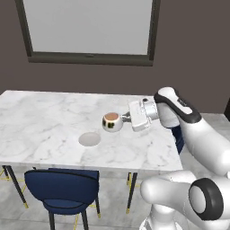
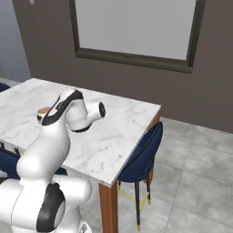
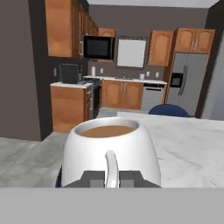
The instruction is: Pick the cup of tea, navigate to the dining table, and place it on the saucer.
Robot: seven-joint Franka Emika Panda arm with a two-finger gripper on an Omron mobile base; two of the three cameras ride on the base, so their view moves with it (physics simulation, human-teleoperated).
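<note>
The cup of tea [image 1: 111, 121] is carried above the marble desk [image 1: 40, 121], full of brown tea and seemingly upright — the picking and the drive to the dining desk can be judged done. It is pinched by its handle in the claw [image 1: 126, 117], as is seen plainly in the hand view. The saucer [image 1: 89, 139] lies bare on the desk, nearer and slightly left of the cup. What is left — the cup must be brought over the saucer, lowered and released.
</note>
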